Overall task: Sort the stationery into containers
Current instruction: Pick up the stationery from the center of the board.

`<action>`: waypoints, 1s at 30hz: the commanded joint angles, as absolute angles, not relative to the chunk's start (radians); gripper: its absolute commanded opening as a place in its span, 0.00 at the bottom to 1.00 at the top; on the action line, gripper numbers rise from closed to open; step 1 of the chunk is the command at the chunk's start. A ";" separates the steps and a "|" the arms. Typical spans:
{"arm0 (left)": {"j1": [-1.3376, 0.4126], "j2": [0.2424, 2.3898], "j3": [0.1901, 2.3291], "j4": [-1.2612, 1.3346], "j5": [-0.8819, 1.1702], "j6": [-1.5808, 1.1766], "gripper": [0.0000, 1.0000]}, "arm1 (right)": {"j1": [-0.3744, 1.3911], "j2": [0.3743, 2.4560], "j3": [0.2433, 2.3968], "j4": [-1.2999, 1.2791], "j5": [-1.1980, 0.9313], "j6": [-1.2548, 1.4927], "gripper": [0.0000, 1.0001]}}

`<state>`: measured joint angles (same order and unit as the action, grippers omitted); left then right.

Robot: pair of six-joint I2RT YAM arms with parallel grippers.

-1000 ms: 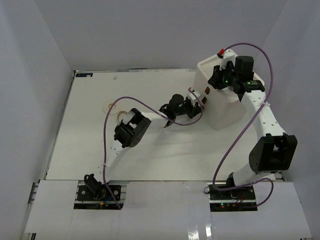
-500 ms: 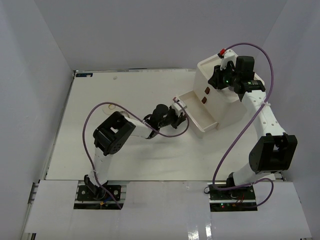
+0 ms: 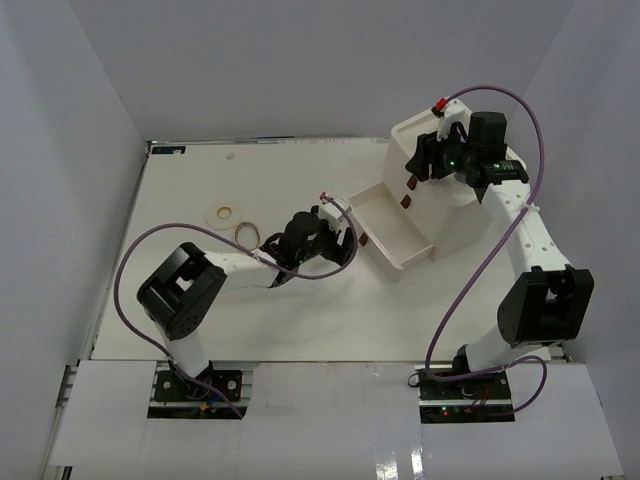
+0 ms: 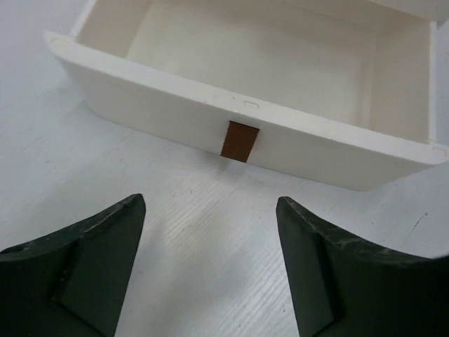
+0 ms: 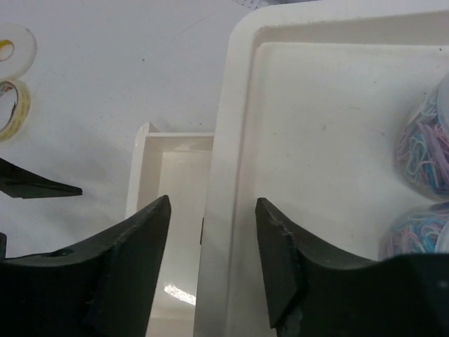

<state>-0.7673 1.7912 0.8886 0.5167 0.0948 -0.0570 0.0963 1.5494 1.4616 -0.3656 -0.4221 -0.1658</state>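
Top view: we note the left gripper [image 3: 345, 222] low over the table, fingers apart, nothing between them; just ahead of its tips the bottom drawer [image 3: 395, 225] stands open from the white box [image 3: 455, 215], empty as far as we see; behind this gripper, back along its forearm, lie the white tape ring [image 3: 222, 211] and a tan loop [image 3: 247, 231], both on the table and well apart from the tool; the right gripper [image 3: 418, 160] hangs over the box's top, near the edge on the drawer side.

Left wrist view: both dark fingers [image 4: 98, 260] spread wide with bare table in the gap; the drawer front lies straight ahead, its small brown handle [image 4: 239, 140] centred between the tips and clear of them.

Right wrist view: fingers [image 5: 287, 260] apart, clamped on nothing; the rim of the box's recessed tray runs through the gap beneath them, and we cannot tell whether it is touched; the open drawer shows below the one finger; two jars [image 5: 424, 154] of pastel strands sit in the tray on the other finger's side, apart from the tool; tape ring and loop show far off at the frame edge.
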 commanded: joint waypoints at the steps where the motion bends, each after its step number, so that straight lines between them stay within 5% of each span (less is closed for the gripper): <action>1: -0.750 1.622 0.880 0.367 -0.078 -0.161 0.88 | 0.095 1.545 1.463 -0.428 -0.407 -0.176 0.63; 8: -0.573 1.431 0.914 -0.055 -0.368 -0.399 0.92 | 0.101 1.474 1.474 -0.384 -0.423 -0.184 0.84; 20: -0.216 1.644 1.041 -0.345 -0.293 -0.522 0.86 | 0.161 1.194 1.206 -0.227 -0.423 -0.123 0.96; 30: -0.192 1.753 1.057 -0.360 -0.246 -0.522 0.52 | 0.164 0.997 1.000 -0.183 -0.390 -0.094 0.97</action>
<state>-0.1917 1.7481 1.0248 -0.3470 -0.2890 -0.5106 0.1638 1.0382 1.0115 -0.2436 -0.4053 -0.1108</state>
